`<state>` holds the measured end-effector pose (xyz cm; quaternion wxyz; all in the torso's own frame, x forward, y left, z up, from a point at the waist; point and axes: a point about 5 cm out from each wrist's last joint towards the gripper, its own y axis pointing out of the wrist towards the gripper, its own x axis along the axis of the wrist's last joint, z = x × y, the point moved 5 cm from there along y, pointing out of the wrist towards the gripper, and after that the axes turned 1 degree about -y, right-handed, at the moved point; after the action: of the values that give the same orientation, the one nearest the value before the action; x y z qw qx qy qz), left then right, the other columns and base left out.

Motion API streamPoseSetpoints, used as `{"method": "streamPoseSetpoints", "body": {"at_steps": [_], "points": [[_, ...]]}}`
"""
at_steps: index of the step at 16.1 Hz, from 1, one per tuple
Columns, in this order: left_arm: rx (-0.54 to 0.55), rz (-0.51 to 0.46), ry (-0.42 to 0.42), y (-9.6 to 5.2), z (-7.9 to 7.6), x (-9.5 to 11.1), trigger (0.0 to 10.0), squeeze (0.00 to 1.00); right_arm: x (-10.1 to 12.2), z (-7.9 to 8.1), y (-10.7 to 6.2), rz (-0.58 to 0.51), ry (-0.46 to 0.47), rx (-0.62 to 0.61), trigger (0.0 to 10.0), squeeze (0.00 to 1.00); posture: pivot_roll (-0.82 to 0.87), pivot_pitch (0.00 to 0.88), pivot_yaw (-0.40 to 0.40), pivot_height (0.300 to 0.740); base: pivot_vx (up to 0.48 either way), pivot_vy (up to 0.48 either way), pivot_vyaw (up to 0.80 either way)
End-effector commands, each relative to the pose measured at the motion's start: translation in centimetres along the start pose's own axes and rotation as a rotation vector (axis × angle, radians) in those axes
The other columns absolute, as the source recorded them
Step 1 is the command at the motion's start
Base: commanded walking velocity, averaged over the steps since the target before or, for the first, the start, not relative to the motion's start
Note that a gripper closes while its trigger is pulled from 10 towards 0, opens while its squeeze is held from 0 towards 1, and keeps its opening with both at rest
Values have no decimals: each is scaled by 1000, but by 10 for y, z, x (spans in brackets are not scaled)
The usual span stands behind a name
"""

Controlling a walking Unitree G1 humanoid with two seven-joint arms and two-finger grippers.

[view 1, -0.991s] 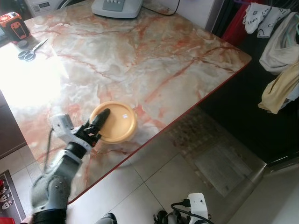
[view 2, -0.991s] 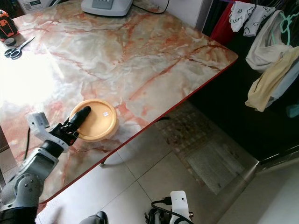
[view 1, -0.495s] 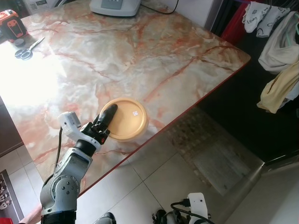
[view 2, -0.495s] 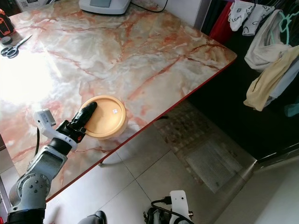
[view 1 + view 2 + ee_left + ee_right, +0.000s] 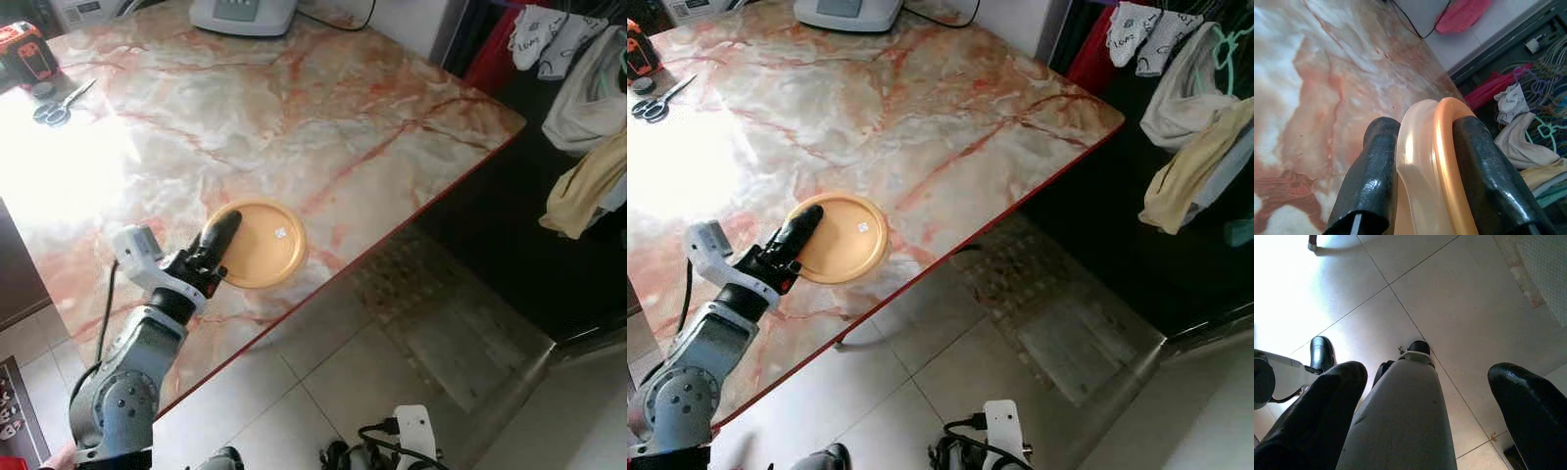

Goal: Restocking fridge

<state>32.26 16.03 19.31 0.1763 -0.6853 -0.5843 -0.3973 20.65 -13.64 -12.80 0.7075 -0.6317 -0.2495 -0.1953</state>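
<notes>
Fingers of the left gripper [image 5: 1422, 161] are pinching the tub's [image 5: 257, 244] rim, likely for lifting it off the table [image 5: 323, 108]; the right gripper [image 5: 1432, 396] is hanging spread.

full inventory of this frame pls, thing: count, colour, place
Table: 1, pink-veined marble with red edge, ahead of robot.
Lidded container: 1, orange lid, near table edge.
Scissors: 1, dark handles, far left of table.
Tape measure: 1, orange and black, far left corner.
Appliance: 1, grey-white, far end of table, black cable beside it.
Clothes: several, white, beige and red, hanging to the right.
Mat: 1, patterned, on the floor tiles past the table.
Left end effector: 1, black fingers clamped on the container's rim.
Right end effector: 1, black fingers apart, hanging over floor tiles.
</notes>
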Motion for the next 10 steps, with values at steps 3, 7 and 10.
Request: {"method": "streamPoseSetpoints", "body": {"at_steps": [3,7,10], "points": [[10,-11,-27,-1,-3,-1,10000,0,-21,1,-4,51,23,-8,10000,0,50,177,-49,740,0,0,0],[15,-24,-39,2,-3,2,10000,0,-20,0,-4,45,29,-12,10000,0,54,172,-49,740,0,0,0],[20,-10,-28,5,0,-4,10000,0,-19,0,-4,42,38,-17,10000,0,55,152,-40,740,0,0,0]]}}
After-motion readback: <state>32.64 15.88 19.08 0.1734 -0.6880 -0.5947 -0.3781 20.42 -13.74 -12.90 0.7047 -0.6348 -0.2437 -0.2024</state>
